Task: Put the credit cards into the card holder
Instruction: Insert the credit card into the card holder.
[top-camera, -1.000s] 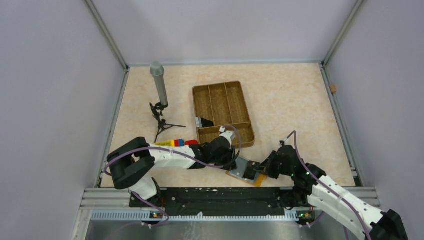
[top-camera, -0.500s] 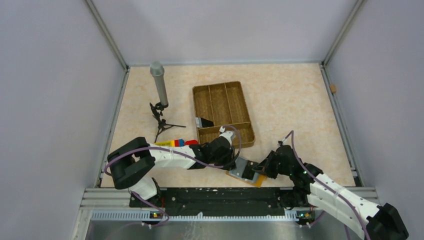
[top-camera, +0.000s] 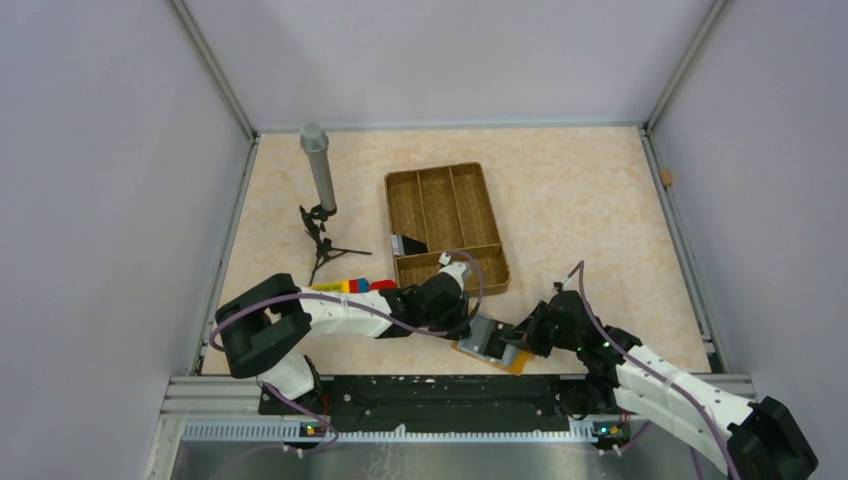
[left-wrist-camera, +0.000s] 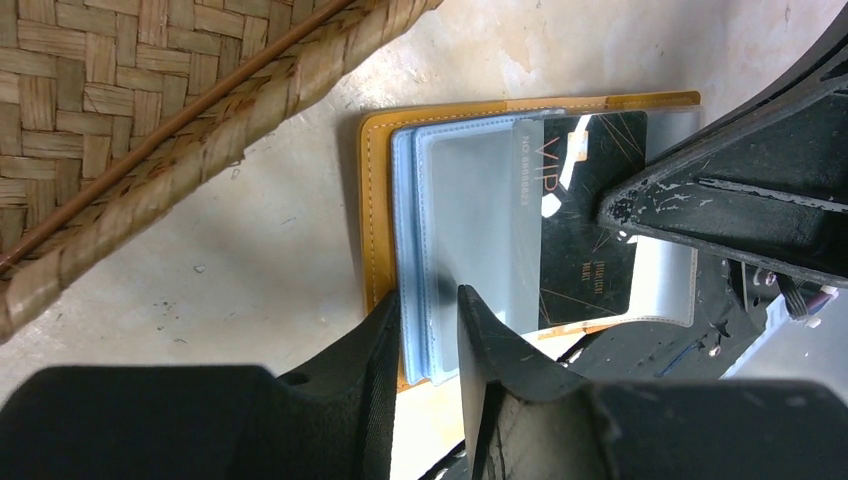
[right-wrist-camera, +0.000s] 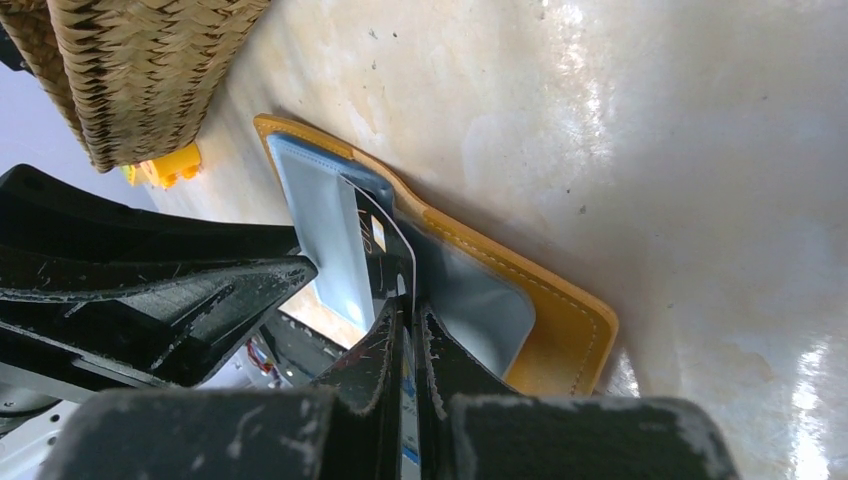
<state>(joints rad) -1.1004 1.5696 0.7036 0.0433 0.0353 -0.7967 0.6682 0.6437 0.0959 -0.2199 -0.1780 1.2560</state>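
Table-top (top-camera: 600, 200) scene: the left claw (left-wrist-camera: 430, 305), with the woven tray (left-wrist-camera: 150, 100) off to one side, is closing around the light-blue sleeves (left-wrist-camera: 445, 220) of the open card holder (left-wrist-camera: 372, 200). Facing it, the right claw (right-wrist-camera: 410, 330) is clamped on a black credit card (right-wrist-camera: 383, 240) (marked VIP), whose front edge is tucked among those sleeves just beyond its fingertips.

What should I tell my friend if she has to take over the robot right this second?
Left gripper: jaws closing on the card holder, around its blue inner leaves.
Right gripper: jaws shut on a black card, which sits at the clear pockets.
The card holder lies open beside the woven tray.
Done: holder open, card at the pocket.
Left: push the card fully in, then let go. A dark flat thing in the tray may be another card; cannot tell.
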